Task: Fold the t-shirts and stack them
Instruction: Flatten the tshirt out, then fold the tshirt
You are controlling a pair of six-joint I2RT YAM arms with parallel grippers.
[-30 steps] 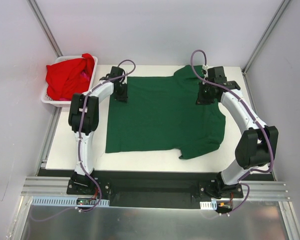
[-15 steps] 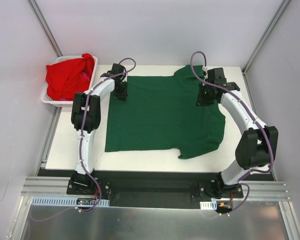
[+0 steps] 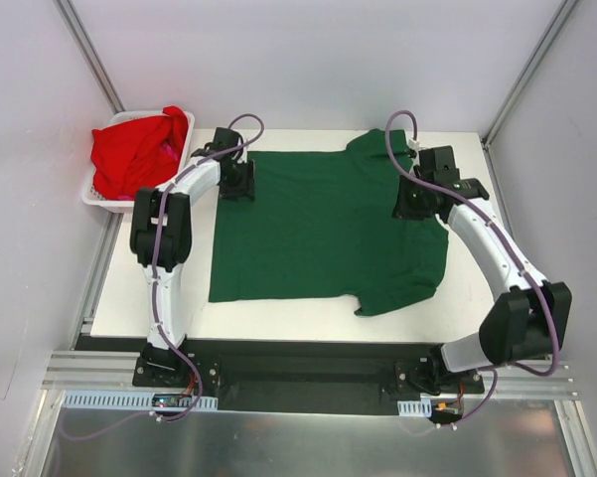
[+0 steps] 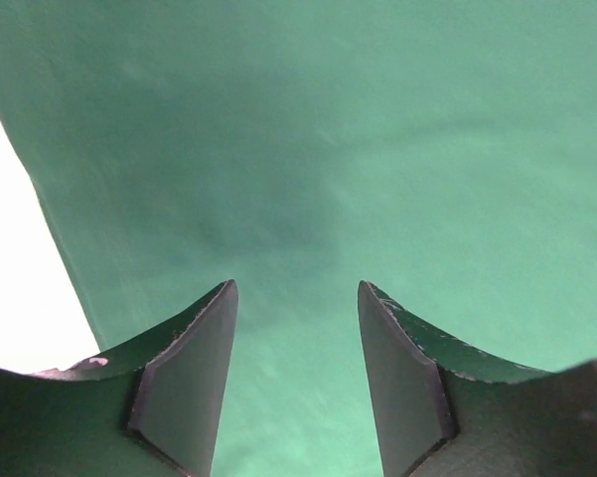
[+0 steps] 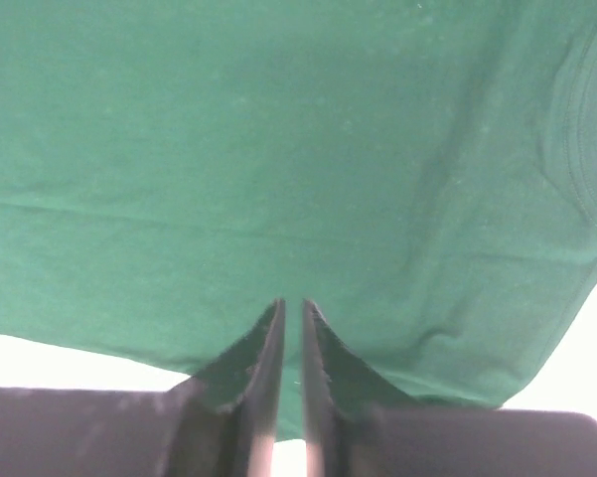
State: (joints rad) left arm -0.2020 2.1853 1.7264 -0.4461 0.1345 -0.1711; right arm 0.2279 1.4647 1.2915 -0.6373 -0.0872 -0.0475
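White plastic slotted basket [image 3: 101, 200] sits upper left of frame, beside the upper-left corner of a flat white tabletop [image 3: 278, 323]. A black bar [image 3: 308, 360] and a silver aluminium rail [image 3: 89, 373] run along the tabletop's lower edge.

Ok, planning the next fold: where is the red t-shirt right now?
In the top view the red t-shirt lies bunched in the white basket at the far left, just left of the left gripper and the spread green t-shirt.
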